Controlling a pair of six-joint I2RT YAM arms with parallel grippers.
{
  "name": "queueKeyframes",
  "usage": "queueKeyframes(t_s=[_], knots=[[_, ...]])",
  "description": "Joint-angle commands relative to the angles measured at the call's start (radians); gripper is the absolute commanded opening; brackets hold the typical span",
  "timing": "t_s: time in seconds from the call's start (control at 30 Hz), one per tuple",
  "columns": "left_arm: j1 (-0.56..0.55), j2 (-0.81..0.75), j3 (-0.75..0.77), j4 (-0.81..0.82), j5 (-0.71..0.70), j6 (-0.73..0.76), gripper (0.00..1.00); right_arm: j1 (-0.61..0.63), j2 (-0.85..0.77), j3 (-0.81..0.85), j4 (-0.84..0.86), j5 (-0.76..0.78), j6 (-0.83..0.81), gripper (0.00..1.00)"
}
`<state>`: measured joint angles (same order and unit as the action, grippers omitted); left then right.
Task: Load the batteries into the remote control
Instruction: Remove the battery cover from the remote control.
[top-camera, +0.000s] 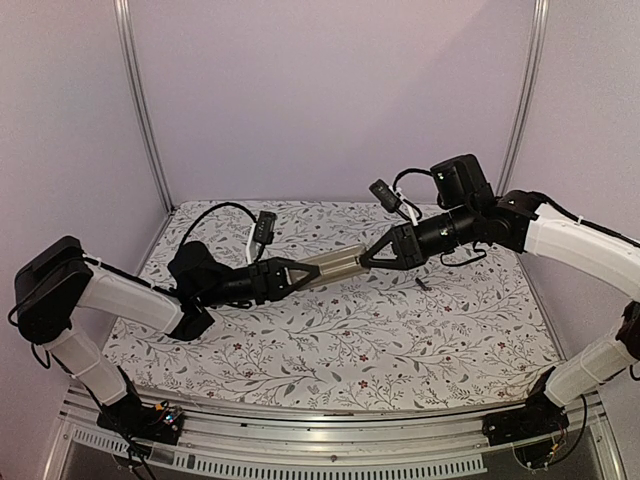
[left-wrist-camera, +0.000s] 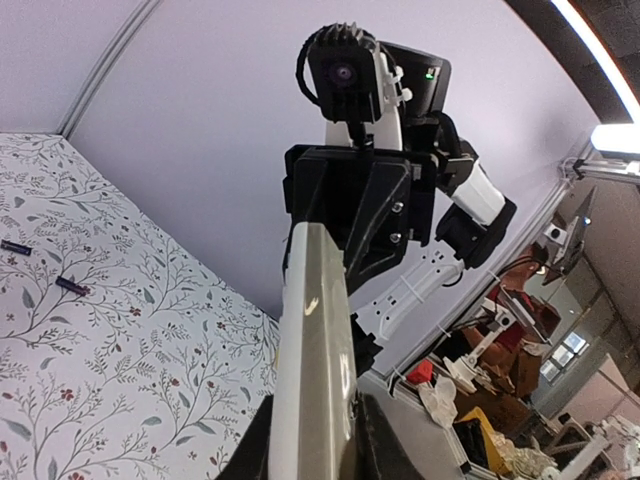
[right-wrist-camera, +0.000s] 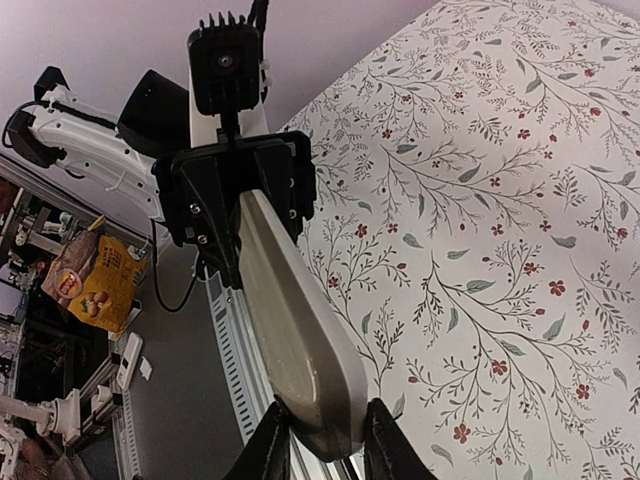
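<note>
Both the left tool (top-camera: 304, 272) and right tool (top-camera: 366, 259) pinch opposite ends of the remote control (top-camera: 335, 264) between them.

Soft, dim, violet-tinted light fills the overhead view, with faint shadows on the floral-patterned counter (top-camera: 400, 350). In the left wrist view a white strip lamp (left-wrist-camera: 615, 137) glows brightly, and sheen streaks the slim tan-grey remote control (left-wrist-camera: 320, 380). Both wrist views bend at their edges.
</note>
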<state>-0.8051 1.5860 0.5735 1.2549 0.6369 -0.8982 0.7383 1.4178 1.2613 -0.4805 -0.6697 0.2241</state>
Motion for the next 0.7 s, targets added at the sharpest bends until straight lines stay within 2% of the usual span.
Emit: queueKeyframes(t_s=[0.0,0.4,0.67], knots=[[-0.016,-0.013,0.02,0.041,0.021,0.017,0.0,-0.005,-0.017,-0.011,-0.002,0.014,0.001,0.24],[-0.031,-0.005,0.029,0.037,0.029,0.028,0.0,-0.004,0.002,-0.016,0.05,0.07,0.054,0.17],[-0.042,0.007,0.048,0.034,0.043,0.03,0.0,0.009,0.027,-0.028,0.094,0.078,0.068,0.2]])
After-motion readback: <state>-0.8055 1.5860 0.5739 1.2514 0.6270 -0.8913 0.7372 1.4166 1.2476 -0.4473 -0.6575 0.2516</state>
